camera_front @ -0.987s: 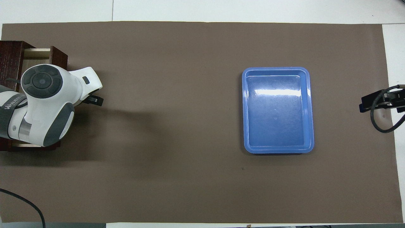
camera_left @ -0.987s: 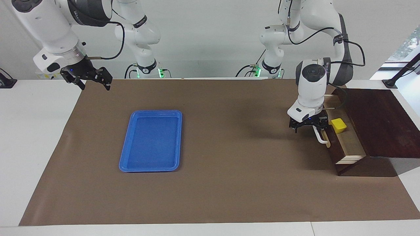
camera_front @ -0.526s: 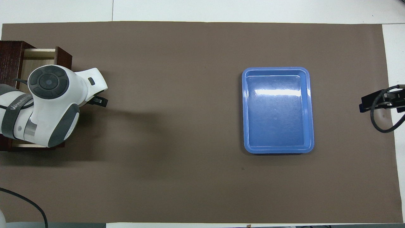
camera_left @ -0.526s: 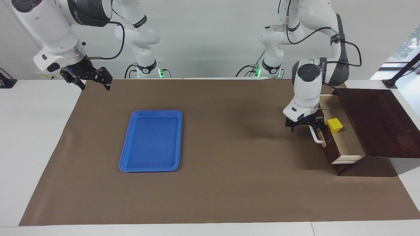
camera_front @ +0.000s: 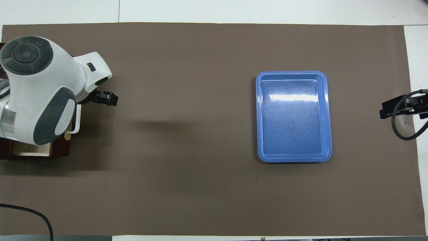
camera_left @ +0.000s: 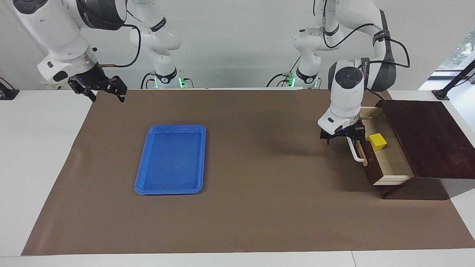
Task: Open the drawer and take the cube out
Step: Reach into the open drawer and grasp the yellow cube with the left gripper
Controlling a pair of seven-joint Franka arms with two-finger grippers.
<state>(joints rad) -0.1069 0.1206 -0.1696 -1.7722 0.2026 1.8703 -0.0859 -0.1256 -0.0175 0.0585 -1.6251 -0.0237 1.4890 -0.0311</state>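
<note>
One short reach separates your left gripper [camera_left: 342, 135] from the cube [camera_left: 377, 141]. That gripper hangs with its fingers spread and nothing between them, above and just outside the white handle [camera_left: 355, 152]. The drawer [camera_left: 386, 157] stands pulled out of the dark box [camera_left: 426, 139]. The cube sits on the drawer's pale floor, past the drawer front from the gripper, toward the box and lower than the fingertips. The drawer's long axis runs alongside the gripper, from near the robots outward. Your right gripper [camera_left: 99, 89] waits, also spread and empty, over the surface [camera_left: 259, 207] at its own end, well apart from the drawer. So I judge the lift belongs to the left arm: sideways over the front, then down.
</note>
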